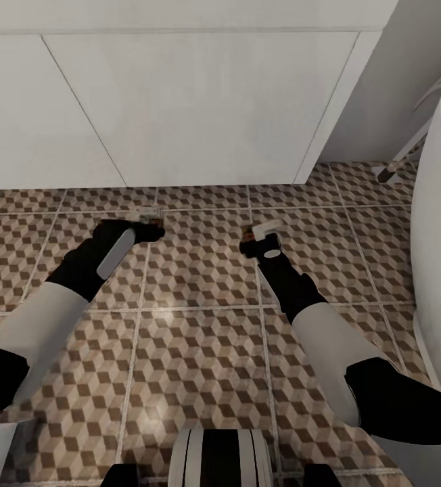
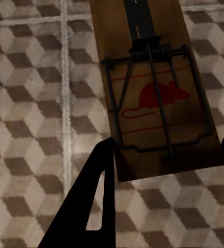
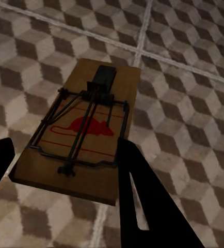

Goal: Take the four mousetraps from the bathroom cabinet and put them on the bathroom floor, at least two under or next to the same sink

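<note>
Mousetraps sit one at each gripper, low over the cube-patterned floor (image 1: 200,352) just in front of a white vanity (image 1: 180,101). The left gripper (image 2: 163,155) has its fingers set at the sides of one trap (image 2: 153,93); the right gripper (image 3: 60,165) likewise flanks the other trap (image 3: 81,134). Whether the traps touch the tiles, and whether the fingers press them, I cannot tell
</note>
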Available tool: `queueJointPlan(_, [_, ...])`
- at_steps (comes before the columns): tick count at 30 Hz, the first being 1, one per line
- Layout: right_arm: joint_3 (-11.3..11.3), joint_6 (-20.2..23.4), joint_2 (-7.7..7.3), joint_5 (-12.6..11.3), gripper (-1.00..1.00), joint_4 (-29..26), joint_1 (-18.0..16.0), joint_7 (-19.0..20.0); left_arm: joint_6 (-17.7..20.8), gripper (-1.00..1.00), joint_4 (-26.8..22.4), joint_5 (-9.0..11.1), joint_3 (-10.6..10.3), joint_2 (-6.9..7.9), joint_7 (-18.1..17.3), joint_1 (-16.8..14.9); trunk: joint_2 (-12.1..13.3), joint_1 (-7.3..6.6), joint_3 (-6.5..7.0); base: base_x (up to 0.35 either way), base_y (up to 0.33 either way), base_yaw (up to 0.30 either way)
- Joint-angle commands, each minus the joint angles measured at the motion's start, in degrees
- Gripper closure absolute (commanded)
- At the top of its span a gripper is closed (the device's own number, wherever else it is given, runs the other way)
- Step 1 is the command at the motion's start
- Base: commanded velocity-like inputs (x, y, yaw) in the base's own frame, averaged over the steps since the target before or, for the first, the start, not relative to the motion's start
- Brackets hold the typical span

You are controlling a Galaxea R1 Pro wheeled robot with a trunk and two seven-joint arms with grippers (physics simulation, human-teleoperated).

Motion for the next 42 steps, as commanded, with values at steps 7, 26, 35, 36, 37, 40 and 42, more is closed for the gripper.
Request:
queueJointPlan(7, [0.2, 0.1, 0.0, 0.4, 1.0, -0.1, 0.0, 2.7, 0.1, 1.0, -1.3, 0.6, -0.3, 2.06, 0.4, 1.3, 0.0, 0.0, -0.04, 0.0, 0.0, 0.0])
queueJointPlan(26, [0.1, 0.2, 0.0, 0.7, 1.0, -0.1, 0.1, 2.3, 0.0, 1.0, -1.0, 0.6, -0.4, 2.2, 0.3, 4.2, -0.2, 0.36, -3.79, 0.0, 0.0, 0.0])
queueJointPlan(35, [0.1, 0.1, 0.0, 0.8, 1.0, -0.2, 0.1, 2.2, 0.0, 1.0, -1.3, 0.6, -0.4, 2.2, 0.3, 4.2, -0.3, 0.59, -6.58, 0.0, 0.0, 0.0])
queueJointPlan(36, [0.1, 0.1, 0.0, 0.8, 1.0, -0.2, 0.1, 2.2, 0.0, 1.0, -1.3, 0.6, -0.4, 2.2, 0.3, 4.2, -0.3, 0.61, -6.89, 0.0, 0.0, 0.0])
queueJointPlan(37, [0.1, 0.0, 0.0, 0.8, 1.0, -0.3, 0.1, 2.2, 0.0, 1.0, -1.4, 0.6, -0.4, 2.2, 0.3, 4.2, -0.3, 0.64, -7.2, 0.0, 0.0, 0.0])
queueJointPlan(40, [0.1, 0.0, 0.0, 0.8, 1.0, -0.6, 0.1, 2.2, 0.0, 1.0, -1.4, 0.6, -0.4, 2.2, 0.3, 4.2, -0.4, 0.72, -8.13, 0.0, 0.0, 0.0])
queueJointPlan(42, [0.2, 0.0, 0.0, 0.9, 1.0, -1.0, 0.1, 2.2, 0.0, 1.0, -1.4, 0.6, -0.3, 2.2, 0.3, 4.2, -0.4, 0.74, -8.51, 0.0, 0.0, 0.0])
